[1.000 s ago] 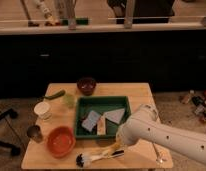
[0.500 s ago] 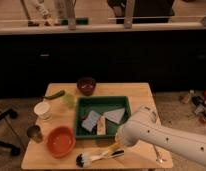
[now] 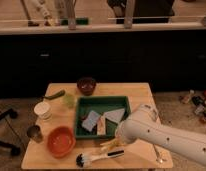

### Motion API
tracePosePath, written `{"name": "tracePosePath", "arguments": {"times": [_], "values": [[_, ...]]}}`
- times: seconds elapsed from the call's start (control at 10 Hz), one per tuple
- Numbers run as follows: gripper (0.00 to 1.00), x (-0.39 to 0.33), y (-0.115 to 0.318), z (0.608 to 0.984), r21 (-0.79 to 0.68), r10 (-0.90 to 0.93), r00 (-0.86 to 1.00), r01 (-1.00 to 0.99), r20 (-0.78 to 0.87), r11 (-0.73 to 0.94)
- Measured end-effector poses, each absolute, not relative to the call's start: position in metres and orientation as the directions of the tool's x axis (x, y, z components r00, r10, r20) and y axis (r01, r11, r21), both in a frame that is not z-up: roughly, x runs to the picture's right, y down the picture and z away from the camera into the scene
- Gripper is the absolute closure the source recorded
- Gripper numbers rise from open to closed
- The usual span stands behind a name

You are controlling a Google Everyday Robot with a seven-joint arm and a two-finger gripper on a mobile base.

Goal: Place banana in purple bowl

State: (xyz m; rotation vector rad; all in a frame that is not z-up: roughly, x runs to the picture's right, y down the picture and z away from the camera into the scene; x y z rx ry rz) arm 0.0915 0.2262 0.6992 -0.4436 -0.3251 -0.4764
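Observation:
The banana [image 3: 109, 145], small and yellow, lies on the wooden table [image 3: 136, 92] just in front of the green tray, behind the dish brush [image 3: 98, 158]. My gripper [image 3: 117, 139] is at the end of the big white arm [image 3: 161, 137], low over the table's front and right beside the banana; the arm hides most of it. The purple bowl [image 3: 86, 85] stands at the table's far edge, behind the tray, well away from the gripper.
A green tray [image 3: 103, 102] with blue and white sponges fills the table's middle. At the left are an orange bowl [image 3: 61, 141], a white cup [image 3: 43, 110], a metal cup [image 3: 33, 133], a green vegetable [image 3: 55, 95] and a round yellowish fruit [image 3: 69, 100]. A utensil [image 3: 157, 154] lies at the right front.
The arm's end has edged slightly upward. The objects on the table have not moved.

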Motion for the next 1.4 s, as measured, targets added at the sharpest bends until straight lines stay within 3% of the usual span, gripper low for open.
{"name": "tracePosePath", "arguments": {"times": [1.4], "values": [[1.0,0.084,0.088,0.779,-0.244,-0.28,0.898,0.372,0.338,0.896]]}}
